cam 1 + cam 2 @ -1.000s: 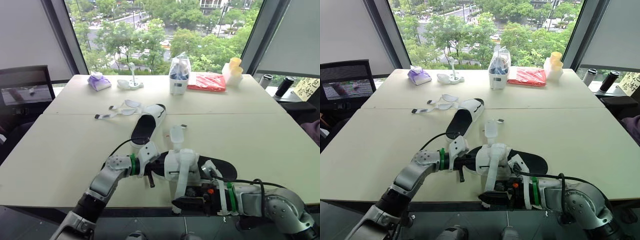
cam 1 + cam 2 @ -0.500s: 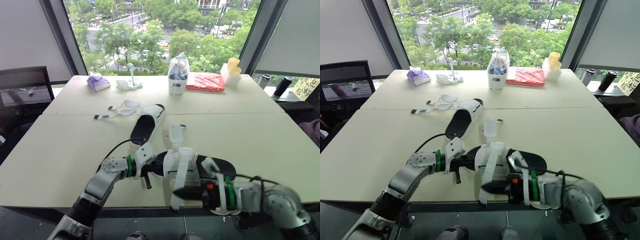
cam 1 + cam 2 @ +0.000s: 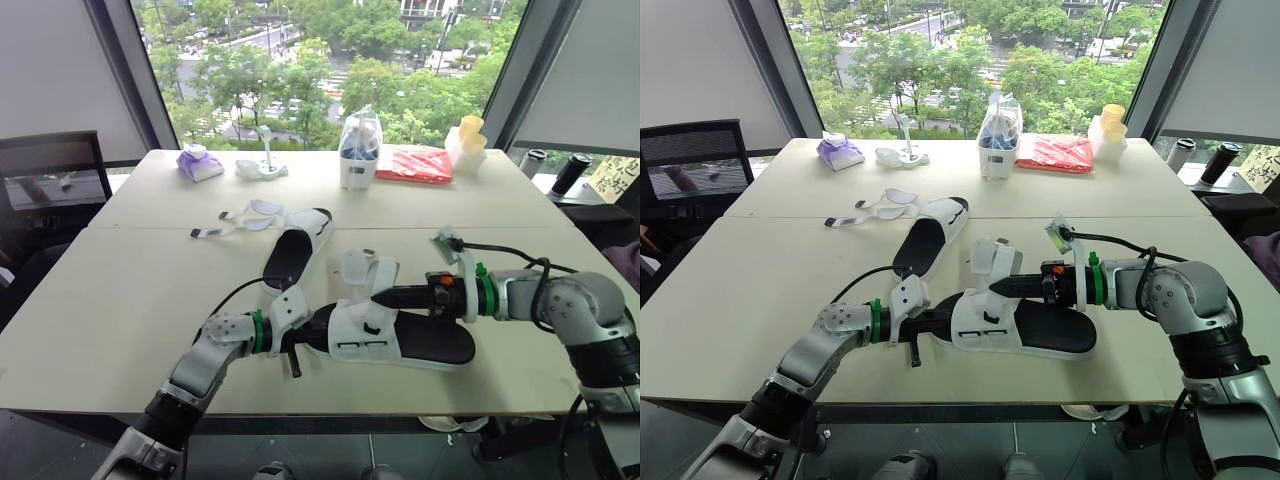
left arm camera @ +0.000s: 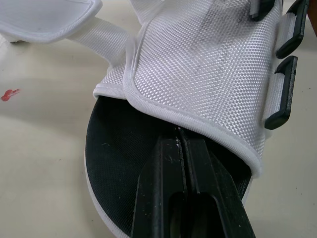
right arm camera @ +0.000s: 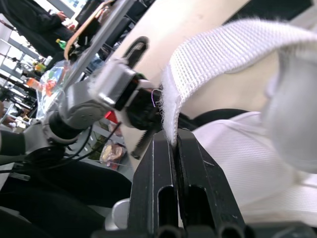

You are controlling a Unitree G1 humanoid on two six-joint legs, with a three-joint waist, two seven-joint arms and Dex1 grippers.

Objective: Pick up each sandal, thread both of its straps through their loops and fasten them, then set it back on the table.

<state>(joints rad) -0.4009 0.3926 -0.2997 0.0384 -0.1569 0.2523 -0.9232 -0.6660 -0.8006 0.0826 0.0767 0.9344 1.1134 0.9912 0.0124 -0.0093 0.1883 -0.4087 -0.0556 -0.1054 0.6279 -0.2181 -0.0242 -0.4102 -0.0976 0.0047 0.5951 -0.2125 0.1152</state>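
Near sandal (image 3: pixel 420 342) is sitting flat on the worktop (image 3: pixel 110 300). Left hand (image 4: pixel 179 136) is closed up, tips tucked into the toe opening. Right hand (image 5: pixel 174 141) is pinched tight on its white strap (image 5: pixel 223 47), held just above the upper.

1. We find bare table (image 3: pixel 120 300) at the left and lower right.
2. The near sandal (image 3: pixel 420 340) blocks the lower centre; the far sandal (image 3: pixel 290 258) and loose straps (image 3: pixel 258 209) sit left of centre.
3. Bags (image 3: pixel 358 150) line the top.

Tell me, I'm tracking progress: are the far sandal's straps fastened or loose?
Loose. The far sandal lies flat with its straps spread out beside it, ends free, none wrapped over its upper.
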